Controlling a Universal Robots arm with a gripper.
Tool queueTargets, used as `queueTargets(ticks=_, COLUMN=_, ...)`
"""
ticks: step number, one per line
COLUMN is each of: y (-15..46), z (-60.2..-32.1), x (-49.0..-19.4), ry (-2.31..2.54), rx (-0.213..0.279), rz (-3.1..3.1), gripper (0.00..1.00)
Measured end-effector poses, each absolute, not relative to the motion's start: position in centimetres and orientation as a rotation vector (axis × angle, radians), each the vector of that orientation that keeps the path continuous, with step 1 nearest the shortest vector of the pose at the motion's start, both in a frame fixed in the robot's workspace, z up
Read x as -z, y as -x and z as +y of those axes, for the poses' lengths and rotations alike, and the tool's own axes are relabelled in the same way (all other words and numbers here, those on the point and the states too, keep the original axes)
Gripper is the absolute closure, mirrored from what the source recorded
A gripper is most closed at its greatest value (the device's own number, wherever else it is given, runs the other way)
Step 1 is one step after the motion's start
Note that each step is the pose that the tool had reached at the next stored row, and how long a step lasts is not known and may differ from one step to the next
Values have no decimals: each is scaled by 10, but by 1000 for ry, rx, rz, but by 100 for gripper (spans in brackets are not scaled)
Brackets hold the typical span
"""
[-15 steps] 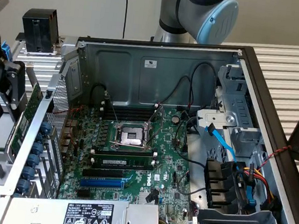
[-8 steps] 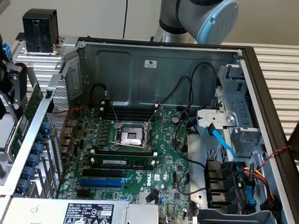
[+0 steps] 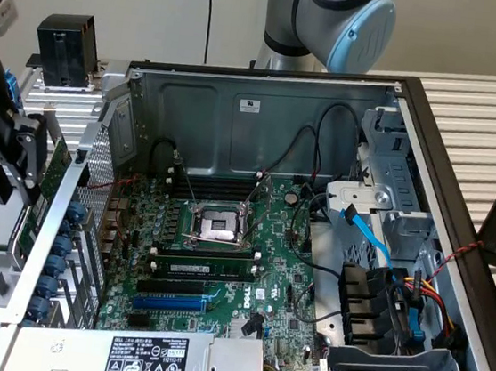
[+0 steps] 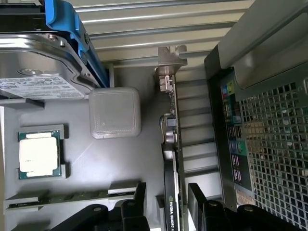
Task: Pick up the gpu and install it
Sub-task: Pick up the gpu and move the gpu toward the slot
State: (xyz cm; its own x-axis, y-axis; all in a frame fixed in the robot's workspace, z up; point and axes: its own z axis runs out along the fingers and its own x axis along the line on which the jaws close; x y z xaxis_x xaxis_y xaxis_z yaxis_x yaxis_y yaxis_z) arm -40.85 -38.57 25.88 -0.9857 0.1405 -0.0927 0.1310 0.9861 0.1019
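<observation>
– While the wrist camera looked along the gripper, where did the gpu sit?
– It stood on edge in the grey tray, just beside the computer case, with its silver bracket at the far end. Your gripper was spread wide, its fingers on either side of the card and seemingly clear of it.
– How would it handle?
– Light and stiff, I'd judge, but fragile. You'd do best to pinch the black shroud, not the bare board. The case wall left you little room on one side.
– And the exterior view?
– Your gripper hung at that view's left, outside the open case. The motherboard lay exposed and its blue slot was uncovered. A blue cable ran well off to that view's right.
</observation>
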Motion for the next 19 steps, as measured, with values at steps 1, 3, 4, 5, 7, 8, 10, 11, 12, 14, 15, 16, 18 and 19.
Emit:
queueTargets(ticks=1, y=408, z=-386, x=-257, ry=-193, rx=-146, rz=3033, gripper=53)
queueTargets(ticks=3, y=406, z=-386, x=-254, ry=-182, rx=-147, rz=3033, gripper=53)
queueTargets(ticks=4, y=404, z=-386, x=-252, ry=-182, rx=-147, rz=3033, gripper=53)
queueTargets(ticks=5, y=402, z=-386, x=-250, ry=-182, rx=-147, rz=3033, gripper=53)
queueTargets(ticks=7, y=400, z=-386, x=-246, ry=-182, rx=-148, rz=3033, gripper=53)
queueTargets(ticks=8, y=400, z=-386, x=-245, ry=-182, rx=-151, rz=3033, gripper=53)
queueTargets(ticks=10, y=400, z=-385, x=-241, ry=-182, rx=-157, rz=3033, gripper=53)
queueTargets(ticks=11, y=400, z=-385, x=-240, ry=-182, rx=-157, rz=3033, gripper=53)
queueTargets(ticks=12, y=400, z=-385, x=-238, ry=-182, rx=-157, rz=3033, gripper=53)
queueTargets(ticks=14, y=398, z=-384, x=-235, ry=-182, rx=-160, rz=3033, gripper=53)
queueTargets(ticks=15, y=398, z=-383, x=-234, ry=-182, rx=-160, rz=3033, gripper=53)
queueTargets(ticks=16, y=398, z=-383, x=-234, ry=-182, rx=-161, rz=3033, gripper=53)
queueTargets(ticks=18, y=398, z=-380, x=-234, ry=-182, rx=-161, rz=3033, gripper=53)
queueTargets(ticks=19, y=397, z=-380, x=-233, ry=-182, rx=-162, rz=3033, gripper=53)
